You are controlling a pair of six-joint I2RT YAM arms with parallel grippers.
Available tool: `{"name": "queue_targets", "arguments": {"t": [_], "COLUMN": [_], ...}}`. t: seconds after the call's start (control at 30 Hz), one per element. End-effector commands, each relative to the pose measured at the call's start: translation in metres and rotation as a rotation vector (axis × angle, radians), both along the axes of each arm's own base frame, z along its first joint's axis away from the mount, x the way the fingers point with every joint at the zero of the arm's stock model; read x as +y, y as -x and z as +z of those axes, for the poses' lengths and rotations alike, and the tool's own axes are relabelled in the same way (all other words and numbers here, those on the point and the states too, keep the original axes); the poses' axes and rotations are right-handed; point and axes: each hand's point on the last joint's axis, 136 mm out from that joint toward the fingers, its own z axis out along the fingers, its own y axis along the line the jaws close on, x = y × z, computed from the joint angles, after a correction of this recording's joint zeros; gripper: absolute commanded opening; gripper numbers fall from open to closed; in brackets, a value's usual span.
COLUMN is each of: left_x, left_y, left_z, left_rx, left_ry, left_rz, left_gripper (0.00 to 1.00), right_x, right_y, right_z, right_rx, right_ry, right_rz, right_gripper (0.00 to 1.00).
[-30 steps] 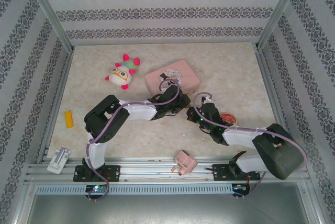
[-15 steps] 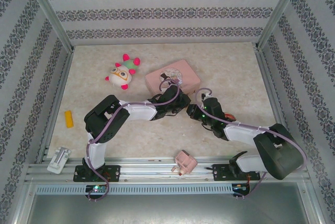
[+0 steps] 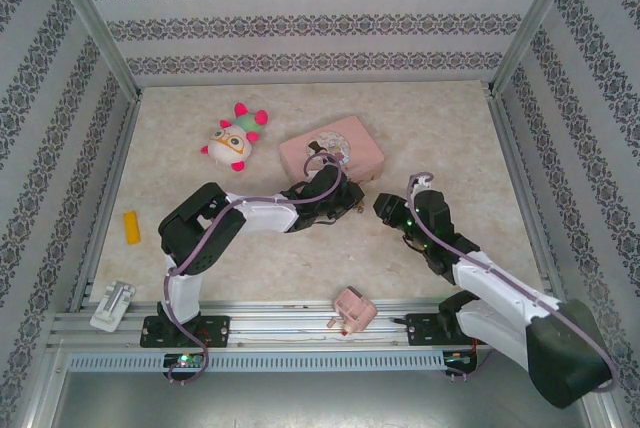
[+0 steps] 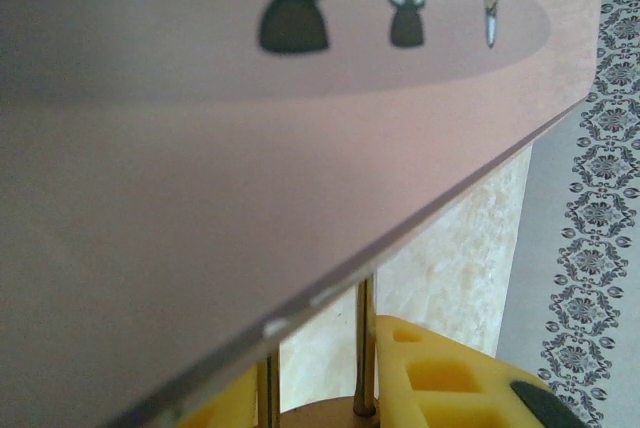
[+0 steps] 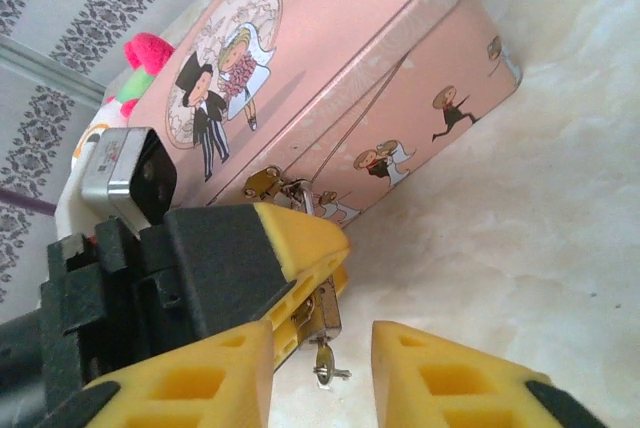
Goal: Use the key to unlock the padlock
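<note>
Patterned wallpaper walls enclose a beige marbled desk, where a pink illustrated tin lies near the middle. At the tin's front edge hangs the padlock, its thin silver shackle running up to the tin's rim. The left gripper has its yellow jaws clamped on the padlock's brass body. The key sticks out of the padlock's underside. The right gripper sits just beside it, jaws apart and drawn back a little from the key and not touching it.
</note>
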Motion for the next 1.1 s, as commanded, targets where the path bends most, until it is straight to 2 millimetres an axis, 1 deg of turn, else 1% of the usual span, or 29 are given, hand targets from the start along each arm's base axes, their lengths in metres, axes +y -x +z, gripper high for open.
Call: {"name": "queue_targets", "arguments": {"t": [0.0, 0.13, 0.23, 0.33, 0.4, 0.43, 0.6, 0.83, 1.07], "left_x": [-0.009, -0.012, -0.012, -0.011, -0.012, -0.011, -0.013, -0.013, -0.013], "left_y": [0.004, 0.004, 0.005, 0.006, 0.006, 0.007, 0.007, 0.008, 0.008], "left_z": [0.013, 0.011, 0.009, 0.007, 0.007, 0.007, 0.008, 0.007, 0.008], "left_rx": [0.007, 0.011, 0.015, 0.018, 0.019, 0.02, 0.019, 0.019, 0.019], "left_ry": [0.072, 0.07, 0.068, 0.068, 0.069, 0.07, 0.074, 0.079, 0.082], "left_rz": [-0.01, -0.023, -0.026, -0.026, -0.028, -0.029, -0.034, -0.037, -0.036], "left_gripper": [0.07, 0.06, 0.06, 0.06, 0.06, 0.07, 0.06, 0.07, 0.06], "right_x": [-0.008, 0.003, 0.012, 0.02, 0.023, 0.028, 0.037, 0.041, 0.041], "right_y": [0.018, 0.026, 0.026, 0.021, 0.02, 0.012, 0.003, -0.005, -0.005], "right_z": [-0.023, -0.027, -0.028, -0.027, -0.031, -0.02, -0.018, -0.02, -0.03], "right_rx": [0.096, 0.128, 0.134, 0.137, 0.149, 0.128, 0.126, 0.135, 0.171], "right_ry": [0.046, 0.024, 0.029, 0.02, 0.023, 0.012, -0.009, -0.017, -0.015], "right_rz": [0.0, 0.04, 0.059, 0.074, 0.085, 0.09, 0.105, 0.093, 0.09], "right_gripper": [0.25, 0.22, 0.23, 0.23, 0.23, 0.23, 0.21, 0.19, 0.16]}}
